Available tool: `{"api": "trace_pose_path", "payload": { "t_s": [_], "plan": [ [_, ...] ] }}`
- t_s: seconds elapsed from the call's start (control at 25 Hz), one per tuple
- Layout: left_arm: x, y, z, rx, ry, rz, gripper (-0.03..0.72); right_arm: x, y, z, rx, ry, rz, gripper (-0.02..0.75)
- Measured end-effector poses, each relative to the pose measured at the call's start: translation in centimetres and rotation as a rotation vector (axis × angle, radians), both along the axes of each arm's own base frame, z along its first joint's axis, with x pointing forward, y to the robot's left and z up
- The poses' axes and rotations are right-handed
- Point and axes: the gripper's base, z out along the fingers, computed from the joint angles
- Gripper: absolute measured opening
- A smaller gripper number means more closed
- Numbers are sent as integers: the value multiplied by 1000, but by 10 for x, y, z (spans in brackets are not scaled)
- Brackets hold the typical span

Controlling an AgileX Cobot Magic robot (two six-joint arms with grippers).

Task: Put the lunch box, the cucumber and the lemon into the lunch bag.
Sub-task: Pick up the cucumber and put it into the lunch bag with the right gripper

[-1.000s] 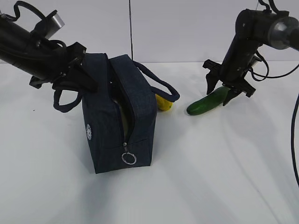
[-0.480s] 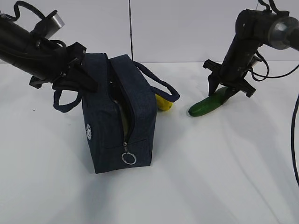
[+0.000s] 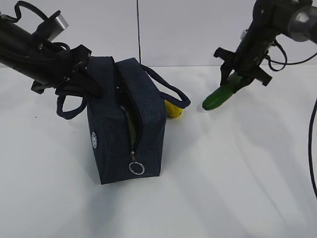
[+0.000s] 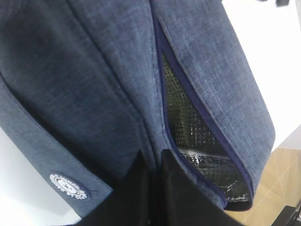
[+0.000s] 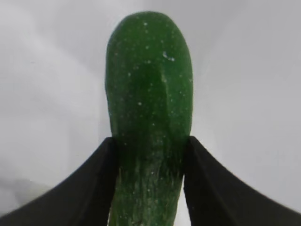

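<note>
Cucumber (image 3: 221, 94) lifted off table, right jaws clamping it, left jaws pinching lunch bag (image 3: 125, 121) edge

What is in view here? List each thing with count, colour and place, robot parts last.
bag: 1, dark navy, left of centre on the table, zipper open
ring pull: 1, metal, hanging at the bag's front
lemon: 1, yellow, on the table behind the bag's right side, partly hidden
cucumber: 1, dark green, held tilted above the table at right
table: 1, white
left gripper: 1, black, at the bag's upper left edge; it is shut
right gripper: 1, black, shut on the cucumber
</note>
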Motion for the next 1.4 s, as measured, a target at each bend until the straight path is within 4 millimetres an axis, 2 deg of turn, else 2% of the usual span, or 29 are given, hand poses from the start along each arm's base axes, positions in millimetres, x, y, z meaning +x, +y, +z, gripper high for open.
{"api": "trace_pose_path", "payload": {
  "t_s": [0.32, 0.6, 0.84, 0.92, 1.04, 1.4],
  "plan": [
    [0, 0, 0, 0, 1, -1, -3, 10, 6, 68, -28, -274, 267, 333],
    [-2, -1, 0, -4, 14, -15, -3, 3, 32, 108, 196, -470, 526, 333],
    [-2, -2, 1, -24, 24, -13, -3, -6, 58, 128, 469, -638, 740, 331],
    [-2, -2, 2, -34, 27, -10, -3, -9, 66, 132, 505, -676, 787, 331],
    [-2, -3, 2, -38, 29, -9, -3, -14, 82, 134, 511, -709, 861, 330],
    [-3, -3, 2, -41, 33, -13, -3, -37, 148, 130, 488, -703, 1037, 330]
  ]
}}
